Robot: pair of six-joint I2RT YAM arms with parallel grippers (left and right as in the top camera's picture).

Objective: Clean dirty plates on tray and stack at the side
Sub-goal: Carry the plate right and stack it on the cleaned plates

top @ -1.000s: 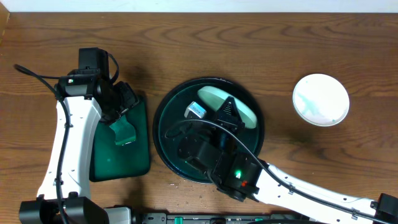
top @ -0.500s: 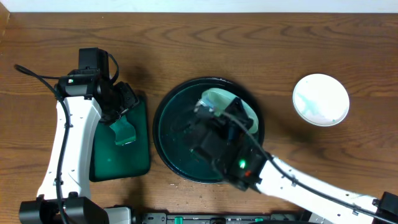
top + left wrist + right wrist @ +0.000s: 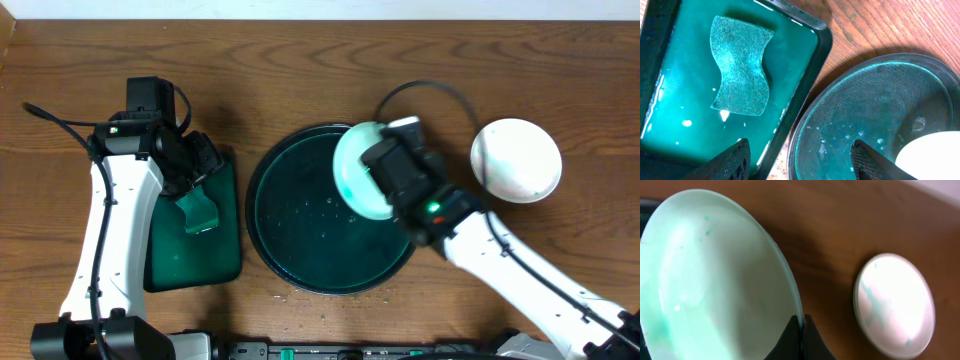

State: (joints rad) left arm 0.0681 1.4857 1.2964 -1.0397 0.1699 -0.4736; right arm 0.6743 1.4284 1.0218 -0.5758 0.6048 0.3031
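Brown wood table (image 3: 300,70), nothing else in the background. Right gripper (image 3: 801,330) is pinching the mint plate (image 3: 715,280) by its rim, jaws pressed onto the edge, and is holding it tilted above the upper right edge of the round tray (image 3: 290,230). Green smears are showing on the plate's face. The visible part of the tray is carrying only water drops, no plate. White plate (image 3: 516,160) is lying on the wood right of the tray, apart from it, with faint green streaks.

Left gripper (image 3: 802,162) is hovering with fingers spread, gripping nothing, where the rectangular tray (image 3: 670,125) is meeting the round one. Sponge (image 3: 740,67) is lying in the wet rectangular tray.

Handling, my read: the plate is looking stiff, light, glossy and wet, so it's slippery and probably breakable. A single-point rim pinch is letting it pivot. I'd be taking a deep bite on the rim, moving slow, and setting it down flat.
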